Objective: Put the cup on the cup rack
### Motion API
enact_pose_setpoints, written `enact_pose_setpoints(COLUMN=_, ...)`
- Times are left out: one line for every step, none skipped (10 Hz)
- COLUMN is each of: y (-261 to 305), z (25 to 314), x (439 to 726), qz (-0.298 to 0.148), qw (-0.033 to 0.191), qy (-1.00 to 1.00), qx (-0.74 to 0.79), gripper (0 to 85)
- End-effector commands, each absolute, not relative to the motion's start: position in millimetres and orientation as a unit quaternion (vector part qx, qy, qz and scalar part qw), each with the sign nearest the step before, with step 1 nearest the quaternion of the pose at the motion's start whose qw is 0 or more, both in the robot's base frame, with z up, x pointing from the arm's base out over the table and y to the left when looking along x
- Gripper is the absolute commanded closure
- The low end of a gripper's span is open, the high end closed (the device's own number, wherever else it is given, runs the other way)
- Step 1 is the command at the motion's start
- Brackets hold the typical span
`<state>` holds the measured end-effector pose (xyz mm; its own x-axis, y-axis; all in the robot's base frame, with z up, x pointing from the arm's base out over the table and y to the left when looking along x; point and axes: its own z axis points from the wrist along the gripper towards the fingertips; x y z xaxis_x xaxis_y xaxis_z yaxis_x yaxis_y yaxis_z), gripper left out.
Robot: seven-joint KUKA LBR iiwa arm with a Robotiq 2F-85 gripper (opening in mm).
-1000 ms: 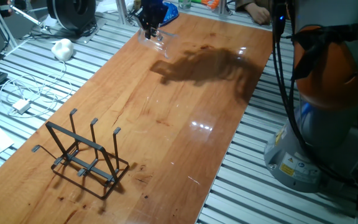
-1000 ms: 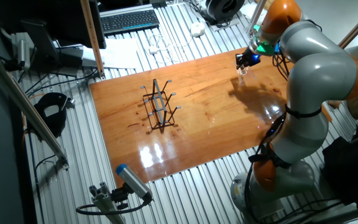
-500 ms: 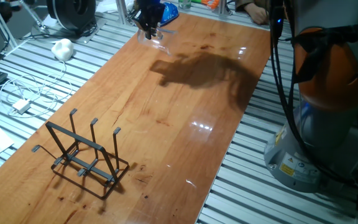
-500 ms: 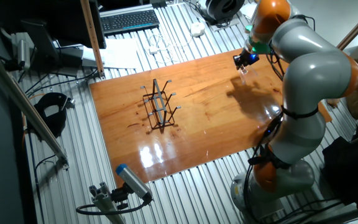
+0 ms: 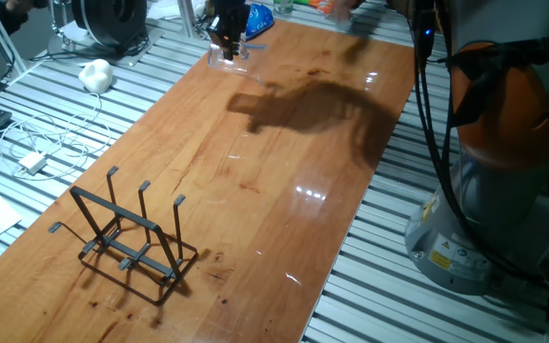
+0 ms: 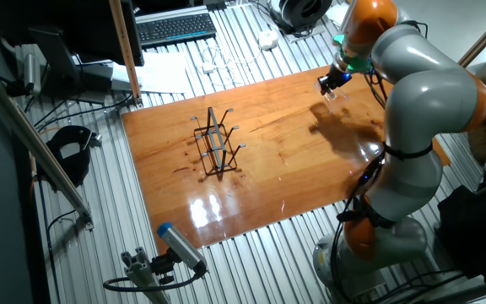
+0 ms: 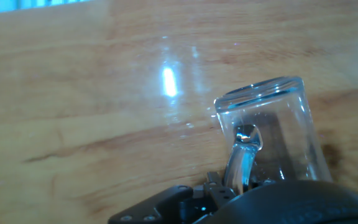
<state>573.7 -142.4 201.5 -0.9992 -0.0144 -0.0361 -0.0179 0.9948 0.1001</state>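
The cup (image 7: 269, 134) is held at the gripper (image 5: 229, 40) near the far corner of the wooden worktop (image 5: 284, 181). In the hand view the clear glass body is seen projecting from the gripper housing, with the open rim pointed away from the camera and the side handle facing the camera. The fingers themselves are hidden behind the housing and the glass, so their exact contact cannot be traced, but the cup is carried clear of the worktop and is therefore taken as clamped.

In one fixed view the cup (image 5: 225, 55) appears as a faint transparent shape directly under the dark gripper, close to the worktop edge. In the other fixed view the gripper (image 6: 328, 82) is located at the far right corner of the worktop (image 6: 268, 186), with the cup (image 6: 331, 94) just below it.

The cup rack (image 5: 127, 240) is positioned well apart from the cup, towards the opposite end of the worktop. It stands upright on its rectangular wire base, with three prongs raised. In the other fixed view the cup rack (image 6: 215, 143) is seen near the middle-left of the worktop.

A dark shadow of the arm is cast on the worktop between the gripper and the rack. A white cable (image 5: 41, 143) and a white object (image 5: 95, 74) lie on the slatted surface beside the worktop.
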Motion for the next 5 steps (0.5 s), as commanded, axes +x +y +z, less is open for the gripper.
enact_pose_setpoints(y=-142, z=202, x=574, qz=0.052, qw=0.015, qy=0.998, qx=-0.042, gripper=85.0)
enact_pose_setpoints(y=-142, z=202, x=574, qz=0.055, qw=0.017, qy=0.998, qx=-0.038, gripper=85.0)
enact_pose_setpoints(y=-142, z=202, x=574, qz=0.056, qw=0.020, qy=0.998, qx=-0.035, gripper=85.0)
enact_pose_setpoints(y=-135, z=203, x=575, qz=0.058, qw=0.020, qy=0.998, qx=-0.025, gripper=85.0)
enact_pose_setpoints(y=-122, z=204, x=578, qz=0.063, qw=0.018, qy=0.998, qx=-0.013, gripper=85.0)
